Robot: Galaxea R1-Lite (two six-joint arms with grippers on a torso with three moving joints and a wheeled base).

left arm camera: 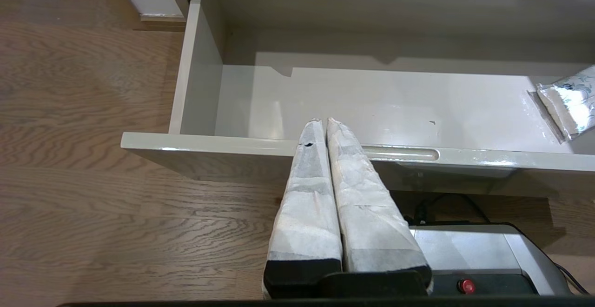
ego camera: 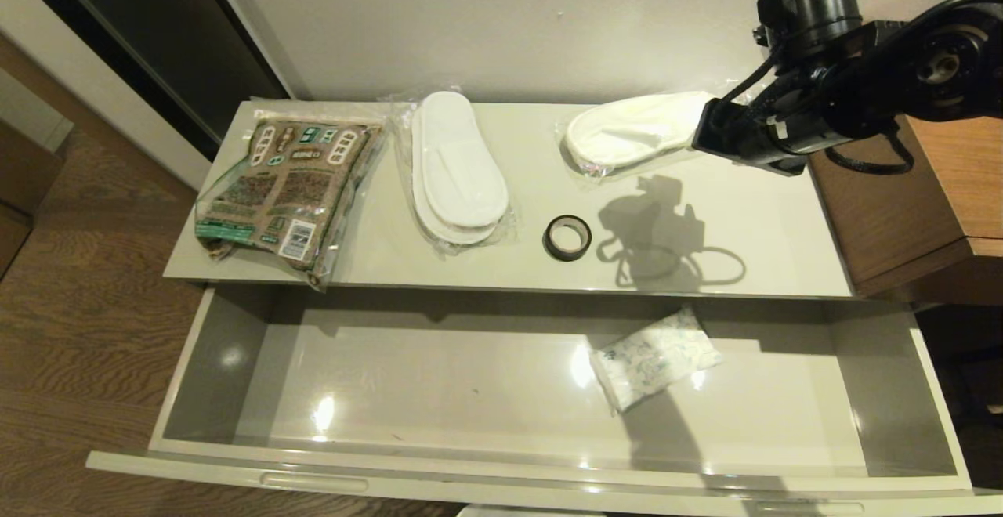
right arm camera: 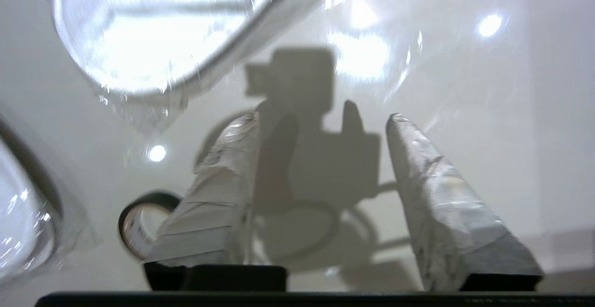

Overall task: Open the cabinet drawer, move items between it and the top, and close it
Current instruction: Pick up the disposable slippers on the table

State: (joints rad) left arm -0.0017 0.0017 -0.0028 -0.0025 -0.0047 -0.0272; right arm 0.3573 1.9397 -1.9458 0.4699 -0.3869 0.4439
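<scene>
The cabinet drawer stands pulled fully out; its slot handle shows along the front edge. On the top lie the brown-and-green packet at the left, one wrapped slipper pair beside it, the second pair at the back right, and the black tape roll in the middle. My right gripper hovers open and empty over bare top, near the right end of the second slipper pair. My left gripper is shut on nothing, low before the drawer's front edge.
A small white crinkled sachet lies on the drawer floor right of the middle, also seen as the sachet. A taller brown wooden unit adjoins the top's right end. Wood floor lies to the left. My base sits below the drawer front.
</scene>
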